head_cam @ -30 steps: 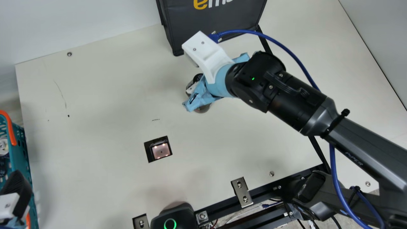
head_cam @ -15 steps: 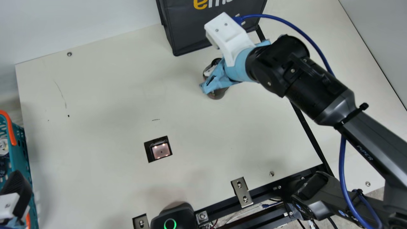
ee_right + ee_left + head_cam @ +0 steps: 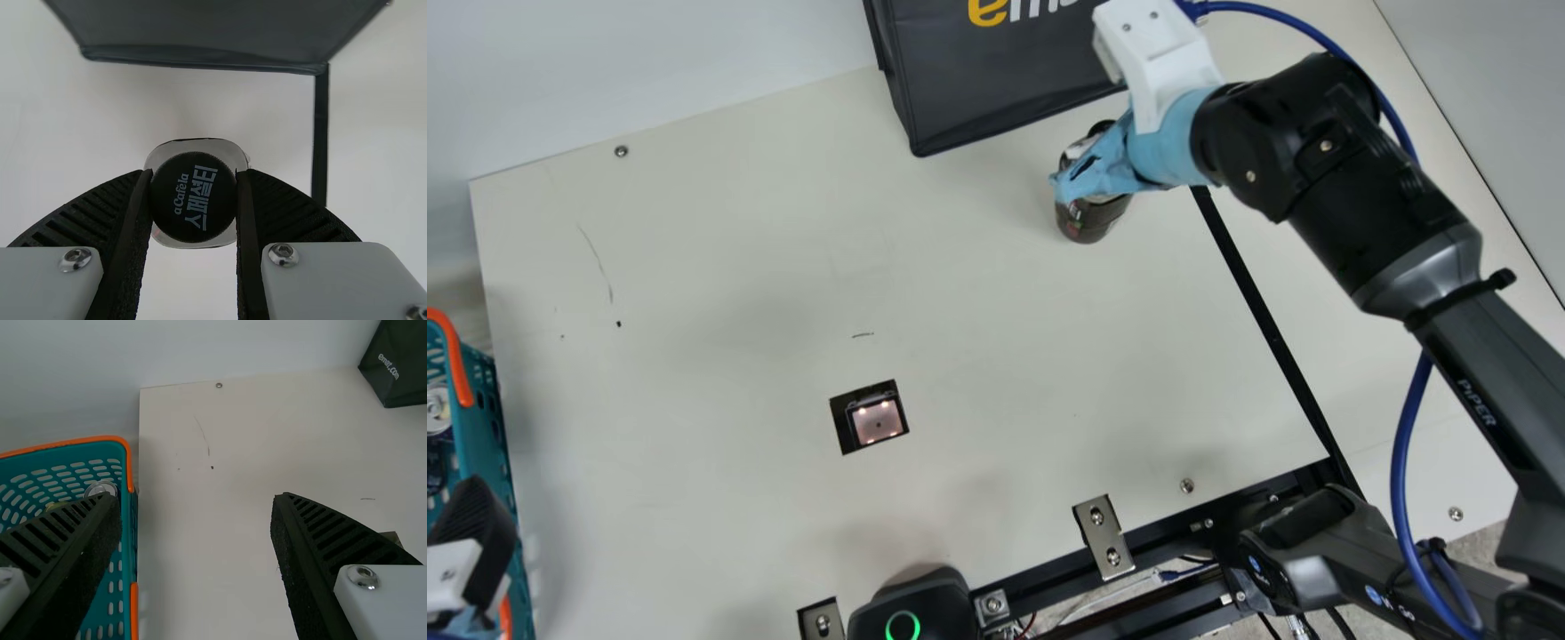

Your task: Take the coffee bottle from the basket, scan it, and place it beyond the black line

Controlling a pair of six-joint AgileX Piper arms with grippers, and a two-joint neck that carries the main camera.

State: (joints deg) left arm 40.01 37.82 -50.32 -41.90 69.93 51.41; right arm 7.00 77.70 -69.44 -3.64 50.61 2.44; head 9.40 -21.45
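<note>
In the main view my right gripper (image 3: 1089, 173) is near the dark bag, left of the black line (image 3: 1263, 320). It holds the coffee bottle (image 3: 1087, 220), whose dark lower part shows below the blue-wrapped fingers. The right wrist view has the bottle's black cap (image 3: 193, 197) pinched between both fingers of the right gripper (image 3: 193, 207); the black line (image 3: 321, 133) runs off to one side. My left gripper (image 3: 471, 542) is at the main view's lower left; in the left wrist view the left gripper (image 3: 197, 513) has its fingers wide apart, one over the basket (image 3: 123, 463).
The dark bag (image 3: 996, 89) stands at the table's back. A scanner window (image 3: 877, 421) is set into the cream table (image 3: 720, 356). At the far left is the teal basket (image 3: 482, 418) with cans in it. A black device (image 3: 911, 609) sits at the front edge.
The right arm has carried the bottle right and toward the back, from mid-table to nearer the black line. My left gripper has stayed in place.
</note>
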